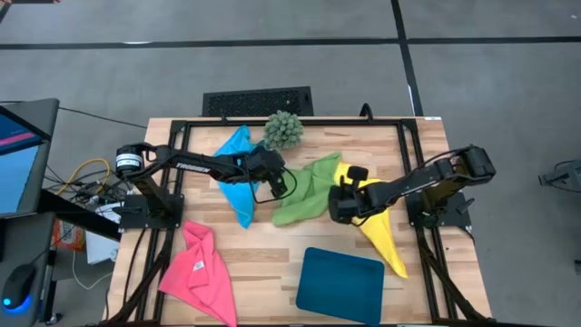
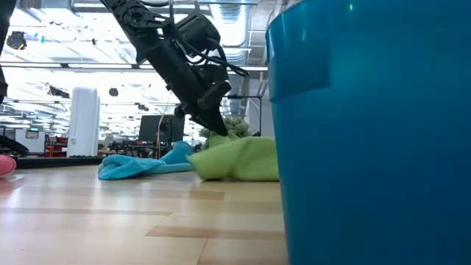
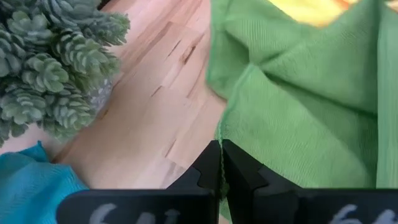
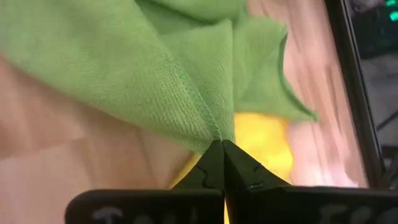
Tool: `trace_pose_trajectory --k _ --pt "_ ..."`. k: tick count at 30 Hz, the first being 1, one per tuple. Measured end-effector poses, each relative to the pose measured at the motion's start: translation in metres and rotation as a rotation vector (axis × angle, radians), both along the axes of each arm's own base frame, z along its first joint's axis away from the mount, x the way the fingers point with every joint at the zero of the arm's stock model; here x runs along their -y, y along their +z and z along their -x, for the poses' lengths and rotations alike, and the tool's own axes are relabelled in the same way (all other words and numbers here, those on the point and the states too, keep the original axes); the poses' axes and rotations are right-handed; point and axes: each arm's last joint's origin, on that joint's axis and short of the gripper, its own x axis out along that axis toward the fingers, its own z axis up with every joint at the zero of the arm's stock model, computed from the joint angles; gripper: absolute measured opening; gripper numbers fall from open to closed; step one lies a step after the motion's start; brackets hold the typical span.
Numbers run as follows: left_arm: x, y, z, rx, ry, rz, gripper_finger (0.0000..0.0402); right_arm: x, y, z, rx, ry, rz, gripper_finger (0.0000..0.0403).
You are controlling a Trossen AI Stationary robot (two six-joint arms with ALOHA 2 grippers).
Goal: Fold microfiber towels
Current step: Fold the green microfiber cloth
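The lime green towel point(image 1: 307, 193) lies crumpled mid-table, with a gripper at each end. My left gripper point(image 1: 278, 182) is shut on its left edge, and my right gripper point(image 1: 341, 205) is shut on its right end. In the low view only the left gripper point(image 2: 213, 129) shows, on the green towel point(image 2: 239, 158). The sky blue towel point(image 1: 238, 177) lies bunched at the far left. Under my right arm the yellow towel point(image 1: 383, 234) stretches toward the near right. The hot pink towel point(image 1: 200, 271) lies at the near left. My left gripper pinches the green towel's hemmed left edge point(image 3: 219, 135) between its two fingertips, slanting down from the table's left. Most of the towel rests in folds on the table beyond the fingers. My right gripper pinches a hemmed fold at the green towel's right end point(image 4: 216, 132) between its shut fingertips, slanting down from the table's right. The cloth fans out from the fingers, and the pinched part stands above the yellow towel point(image 4: 261, 143).
A spiky green ball plant point(image 1: 284, 130) stands at the far middle, close to my left gripper. A dark teal tray point(image 1: 340, 282) lies near the front edge and fills the right of the low view as the tray wall point(image 2: 368, 132). A black frame point(image 1: 408, 136) borders the table.
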Motion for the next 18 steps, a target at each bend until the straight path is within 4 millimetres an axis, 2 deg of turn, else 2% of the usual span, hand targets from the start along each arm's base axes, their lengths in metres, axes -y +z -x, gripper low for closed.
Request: trace_pose_trajectory --k 6,10,14,18 --pt "0.007 0.000 -0.001 0.024 0.023 0.042 0.0000 0.017 -0.001 0.025 0.004 -0.069 0.001 0.0034" --pt "0.011 0.000 -0.002 0.041 0.043 0.073 0.0000 0.026 0.011 0.034 0.033 -0.073 0.024 0.0066" --pt "0.012 0.000 -0.003 0.053 0.061 0.090 0.0000 0.033 0.031 0.037 0.133 -0.037 0.018 0.0102" --pt "0.012 0.000 -0.003 0.055 0.064 0.090 0.0000 0.027 0.059 0.026 0.384 0.139 -0.112 0.0136"
